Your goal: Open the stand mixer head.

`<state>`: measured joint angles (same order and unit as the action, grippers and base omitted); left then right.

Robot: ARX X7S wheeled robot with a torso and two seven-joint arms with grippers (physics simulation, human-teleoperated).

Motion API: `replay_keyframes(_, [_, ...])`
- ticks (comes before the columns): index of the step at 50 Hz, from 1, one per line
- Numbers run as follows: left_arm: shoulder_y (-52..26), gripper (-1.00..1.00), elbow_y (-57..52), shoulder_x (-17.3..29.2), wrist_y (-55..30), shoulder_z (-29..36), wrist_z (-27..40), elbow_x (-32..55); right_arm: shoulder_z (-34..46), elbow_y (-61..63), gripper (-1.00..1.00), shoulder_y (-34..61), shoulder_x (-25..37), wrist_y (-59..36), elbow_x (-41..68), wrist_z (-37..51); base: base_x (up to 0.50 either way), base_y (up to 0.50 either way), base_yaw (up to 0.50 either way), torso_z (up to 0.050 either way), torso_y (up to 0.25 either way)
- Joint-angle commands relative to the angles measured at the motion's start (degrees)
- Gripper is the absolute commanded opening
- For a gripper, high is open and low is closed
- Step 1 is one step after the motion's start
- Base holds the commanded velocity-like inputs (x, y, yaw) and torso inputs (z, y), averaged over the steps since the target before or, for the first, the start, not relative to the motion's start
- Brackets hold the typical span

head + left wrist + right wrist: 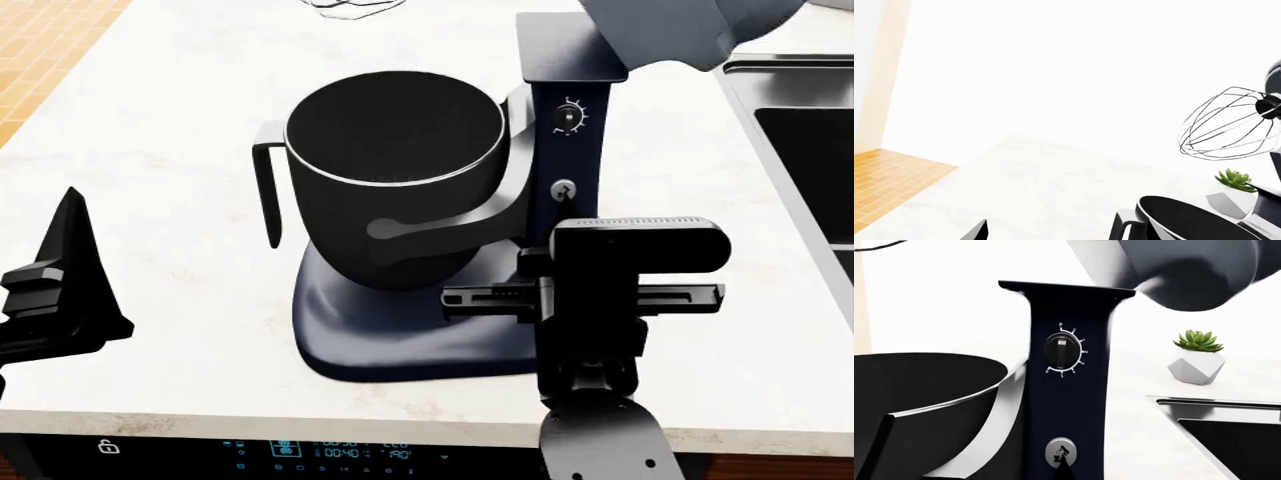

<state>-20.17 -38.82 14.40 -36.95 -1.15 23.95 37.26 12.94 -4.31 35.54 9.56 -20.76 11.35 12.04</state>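
Note:
The light grey stand mixer head [681,30] is tilted up and back above the navy column [567,150]; it also shows in the right wrist view [1187,270]. Its wire whisk [1227,125] hangs in the air, clear of the dark grey bowl [394,170]. My right gripper [558,208] looks shut, its dark tip [1065,471] against the round silver button [1059,452] low on the column, below the knob [1062,352]. My left gripper [60,290] is open and empty, left of the bowl; the bowl handle [1124,227] lies near its right finger.
A succulent in a white pot [1196,357] stands behind the mixer. A steel sink [801,150] lies to the right. The marble counter [160,120] ends at the front edge above an oven panel [307,450]. Wood floor [887,175] lies beyond the counter's left.

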Motion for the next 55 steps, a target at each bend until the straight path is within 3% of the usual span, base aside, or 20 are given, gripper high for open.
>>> replay_keyframes(1, [-0.1,1.0,-0.3,0.3,0.0,0.0,0.5,0.7,-0.5,-11.7,-1.0,4.6,-0.7,4.2,0.9,-0.8,0.02,0.0,0.01,0.0,0.0])
replay_keyframes(5, [-0.1,1.0,0.2,0.4,0.2,-0.2,0.5,0.8,-0.2,-11.8,-1.0,4.4,-0.5,4.4,1.0,-1.0,0.03,0.0,0.01,0.0,0.0])
replay_keyframes(11, [0.3,1.0,1.1,0.4,0.9,0.9,0.1,-0.2,1.1,15.9,-1.0,-5.5,5.4,-6.8,1.1,2.0,0.01,0.0,0.01,0.0,0.0])
replay_keyframes(18, [0.9,1.0,0.3,0.6,0.9,1.6,0.3,-0.1,-1.0,34.8,-1.0,-11.5,8.0,-13.8,3.7,4.9,0.0,0.0,0.0,0.0,0.0])
replay_keyframes(31, [0.6,1.0,0.6,0.7,1.0,2.1,0.5,0.1,-5.1,54.8,-1.0,-21.1,9.9,-19.1,3.9,11.4,0.0,0.0,0.0,0.0,0.0])
replay_keyframes(55, [1.1,1.0,0.0,1.4,1.5,2.6,1.0,0.6,-3.5,50.9,-1.0,-21.5,10.9,-15.0,2.9,10.3,0.0,0.0,0.0,0.0,0.0])
